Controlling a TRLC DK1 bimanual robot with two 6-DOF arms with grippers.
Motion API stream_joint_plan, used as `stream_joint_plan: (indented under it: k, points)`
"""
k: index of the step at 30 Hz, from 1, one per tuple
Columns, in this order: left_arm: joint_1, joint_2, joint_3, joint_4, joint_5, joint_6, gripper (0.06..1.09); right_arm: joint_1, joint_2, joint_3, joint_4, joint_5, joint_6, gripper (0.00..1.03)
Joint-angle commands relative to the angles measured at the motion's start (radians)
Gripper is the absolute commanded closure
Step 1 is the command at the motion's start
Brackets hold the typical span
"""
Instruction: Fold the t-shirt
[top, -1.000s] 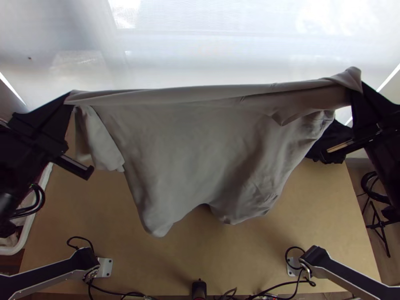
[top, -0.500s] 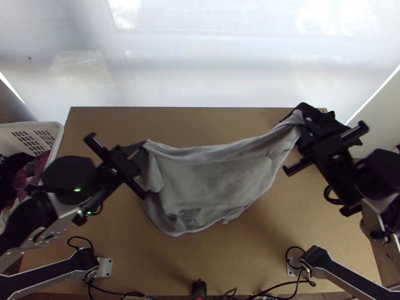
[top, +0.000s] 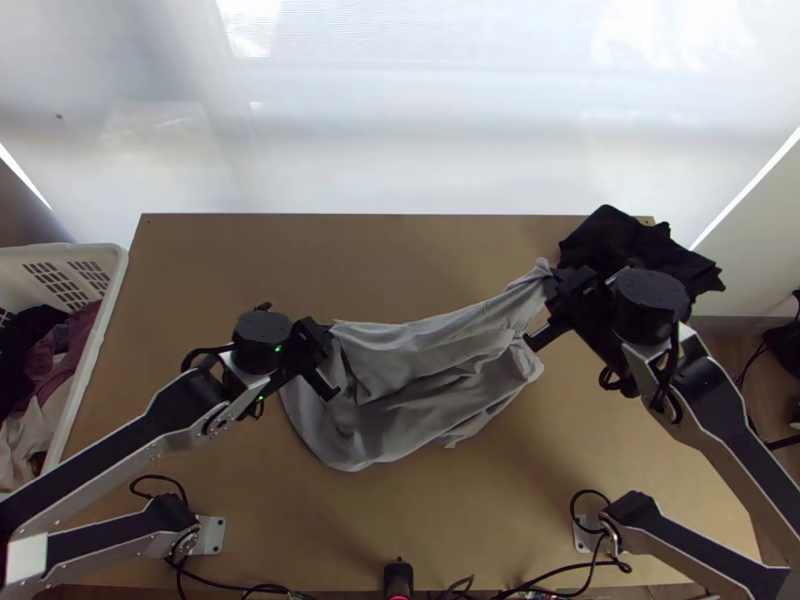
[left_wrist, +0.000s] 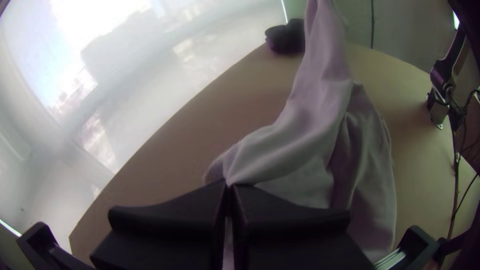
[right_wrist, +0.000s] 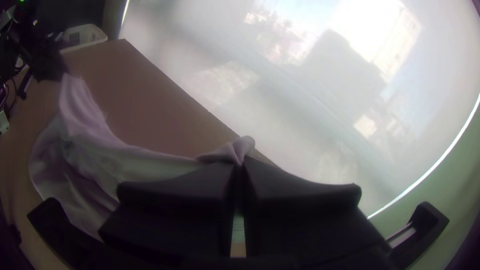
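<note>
The grey t-shirt (top: 420, 385) lies bunched in loose folds at the middle of the table in the top view, its upper edge stretched between both grippers. At its left end is my left gripper (top: 333, 335); my right gripper (top: 550, 285) is at its upper right end. In the left wrist view, my left gripper (left_wrist: 229, 187) is shut on an edge of the shirt (left_wrist: 310, 135). The right wrist view has my right gripper (right_wrist: 241, 165) shut on a gathered bit of the shirt (right_wrist: 125, 160), which sticks up past the fingertips.
A black cloth (top: 640, 245) lies at the table's far right corner. Beside the table on the left stands a white basket (top: 115, 290) with clothes in it. Bare wood (top: 350, 250) stretches beyond the shirt, and cables run along the near edge.
Both grippers have come down and toward the middle of the table. The shirt, first held up and spread wide, has sunk onto the table and bunched, its upper edge now shorter between the grippers.
</note>
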Motion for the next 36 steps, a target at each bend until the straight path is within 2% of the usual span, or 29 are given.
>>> stream_joint_plan:
  k: [1,8,9,12,15,17,21,25,30,36]
  points:
    - [0.031,0.170,-0.069,0.143,0.038,-0.046,1.05,-0.088,0.087,-0.032,0.031,-0.039,0.021,1.00]
    - [0.033,0.265,-0.019,0.186,0.044,-0.141,1.05,-0.131,0.109,-0.055,0.050,-0.040,0.038,1.00]
    - [0.034,0.265,-0.008,0.169,0.044,-0.165,1.00,-0.134,0.106,-0.055,0.050,-0.040,0.038,1.00]
    - [0.036,0.229,0.012,0.094,0.045,-0.219,0.75,-0.143,0.097,-0.053,0.050,-0.040,0.035,1.00]
    - [0.036,0.183,0.043,-0.047,0.062,-0.241,0.47,-0.162,0.086,-0.059,0.045,-0.040,0.033,1.00]
    - [0.036,0.148,0.058,-0.148,0.084,-0.250,0.38,-0.168,0.080,-0.067,0.042,-0.042,0.033,1.00]
    - [0.053,0.110,0.108,-0.366,0.121,-0.274,0.38,-0.169,0.069,-0.081,0.038,-0.042,0.033,1.00]
    - [0.074,0.096,0.138,-0.521,0.190,-0.294,0.38,-0.169,0.067,-0.085,0.036,-0.042,0.033,1.00]
    - [0.096,0.108,0.112,-0.530,0.196,-0.293,0.35,-0.168,0.069,-0.084,0.036,-0.043,0.033,1.00]
    - [0.099,0.145,0.062,-0.444,0.194,-0.282,0.35,-0.165,0.072,-0.073,0.034,-0.045,0.033,1.00]
